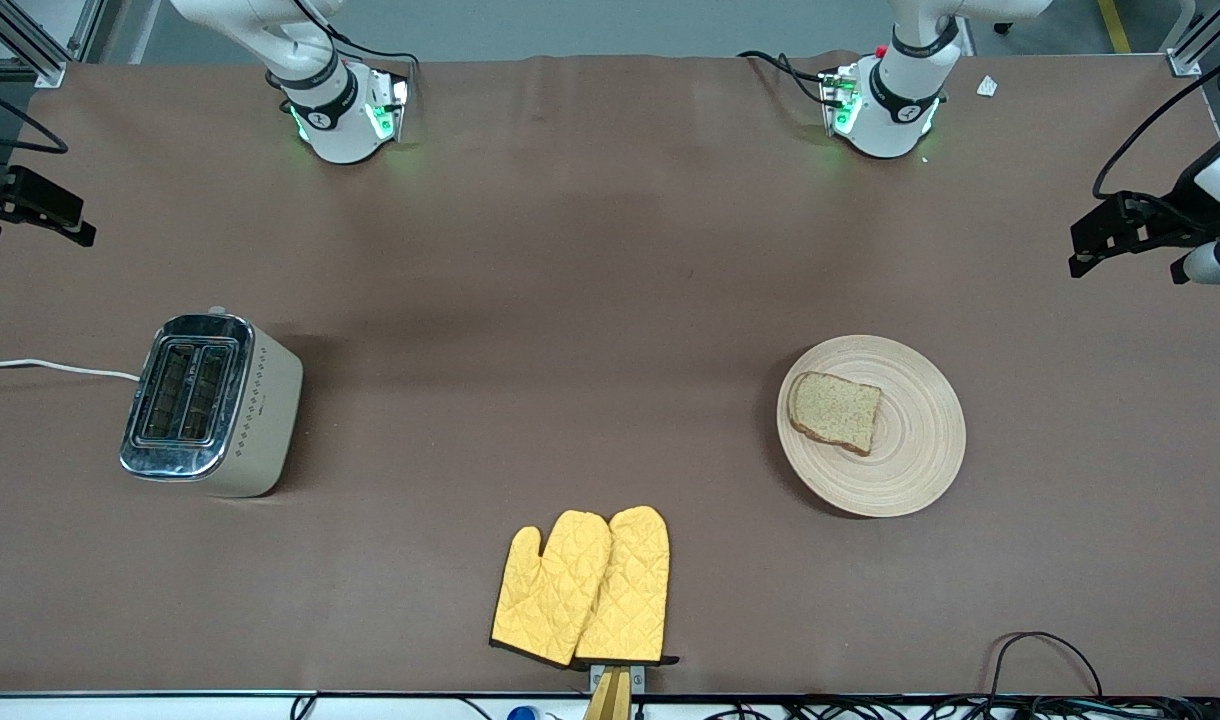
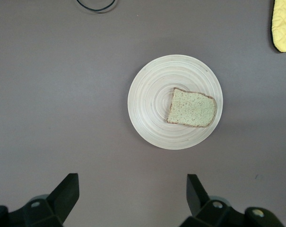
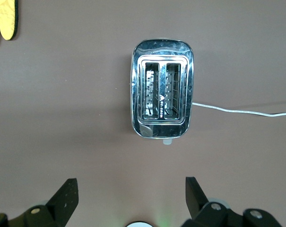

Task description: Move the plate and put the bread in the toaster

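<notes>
I see the toaster (image 1: 210,400) with a glossy chrome top and matt cream sides, a wood-grained plate (image 1: 915,455), coarse speckled bread (image 1: 836,411), quilted cloth mitts (image 1: 582,588), and a matt brown table (image 1: 570,250).

Round beige grooved plate (image 1: 905,465) at the left arm's end of the desk, brown speckled bread (image 1: 836,411) lying flat on it, chrome-topped toaster (image 1: 210,403) upright at the right arm's end, both slots empty
</notes>
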`<action>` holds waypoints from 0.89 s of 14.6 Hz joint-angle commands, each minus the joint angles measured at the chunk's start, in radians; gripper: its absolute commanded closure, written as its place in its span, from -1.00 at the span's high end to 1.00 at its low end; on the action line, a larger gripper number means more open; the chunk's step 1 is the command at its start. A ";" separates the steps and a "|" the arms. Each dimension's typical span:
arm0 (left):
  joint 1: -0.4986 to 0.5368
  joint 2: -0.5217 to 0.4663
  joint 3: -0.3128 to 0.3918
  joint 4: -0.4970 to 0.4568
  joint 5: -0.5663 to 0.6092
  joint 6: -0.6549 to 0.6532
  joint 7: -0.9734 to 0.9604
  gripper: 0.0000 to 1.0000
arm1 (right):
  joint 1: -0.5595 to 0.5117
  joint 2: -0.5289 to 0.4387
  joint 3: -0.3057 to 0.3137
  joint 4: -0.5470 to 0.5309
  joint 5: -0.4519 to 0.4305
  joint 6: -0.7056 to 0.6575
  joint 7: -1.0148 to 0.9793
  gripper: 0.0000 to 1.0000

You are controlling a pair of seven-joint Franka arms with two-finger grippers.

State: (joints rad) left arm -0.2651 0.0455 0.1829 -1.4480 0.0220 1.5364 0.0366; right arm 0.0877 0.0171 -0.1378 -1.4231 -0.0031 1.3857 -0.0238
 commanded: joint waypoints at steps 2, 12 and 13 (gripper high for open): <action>-0.002 0.004 0.006 0.006 -0.011 0.007 0.008 1.00 | -0.023 -0.008 -0.002 0.004 0.008 -0.013 0.004 1.00; 0.009 0.040 0.010 -0.028 -0.022 -0.055 0.012 1.00 | -0.040 -0.009 0.040 0.004 0.006 -0.017 0.007 1.00; 0.033 0.065 0.010 -0.023 -0.027 -0.055 0.014 1.00 | -0.045 -0.009 0.040 0.004 0.008 -0.016 0.007 1.00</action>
State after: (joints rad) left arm -0.2582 0.0890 0.1852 -1.4669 0.0155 1.4965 0.0373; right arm 0.0522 0.0171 -0.1038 -1.4229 -0.0031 1.3821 -0.0242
